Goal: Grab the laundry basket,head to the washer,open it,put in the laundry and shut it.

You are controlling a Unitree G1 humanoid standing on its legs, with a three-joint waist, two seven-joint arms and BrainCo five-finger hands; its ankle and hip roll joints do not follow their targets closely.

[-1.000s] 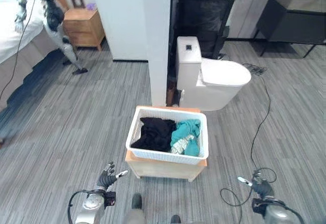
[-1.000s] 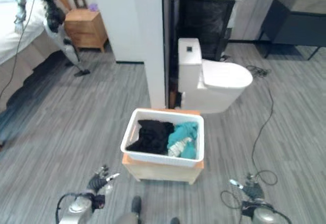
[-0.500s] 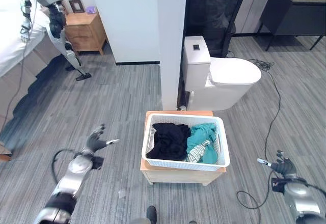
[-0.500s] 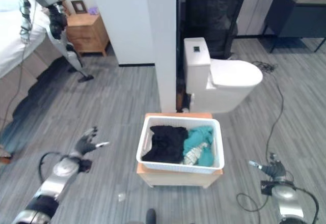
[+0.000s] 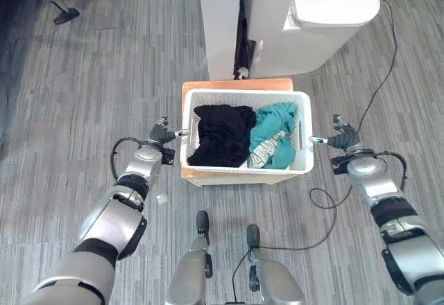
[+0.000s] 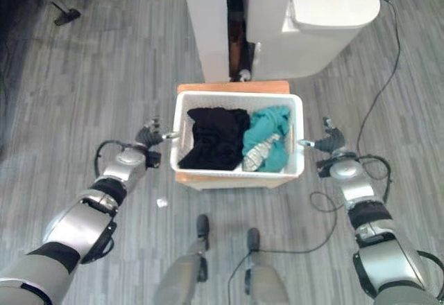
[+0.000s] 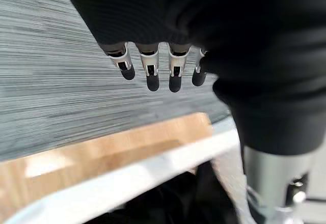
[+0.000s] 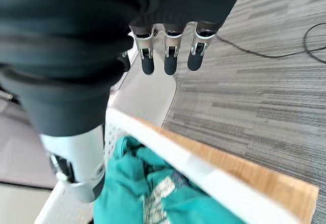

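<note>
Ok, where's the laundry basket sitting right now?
In the left eye view the white laundry basket sits centre on a low wooden stand, just in front of the toilet, with the left hand and right hand open at either side.

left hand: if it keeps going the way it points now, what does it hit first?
Most likely the laundry basket: the open left hand points at its left rim, thumb tip about at the edge. Contact is unclear from these views.

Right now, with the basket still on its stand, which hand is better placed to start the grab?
Neither clearly: it looks like a two-hand lift. The left hand is open beside the white laundry basket's left rim, the right hand open beside its right rim. The left looks marginally closer to touching.
</note>
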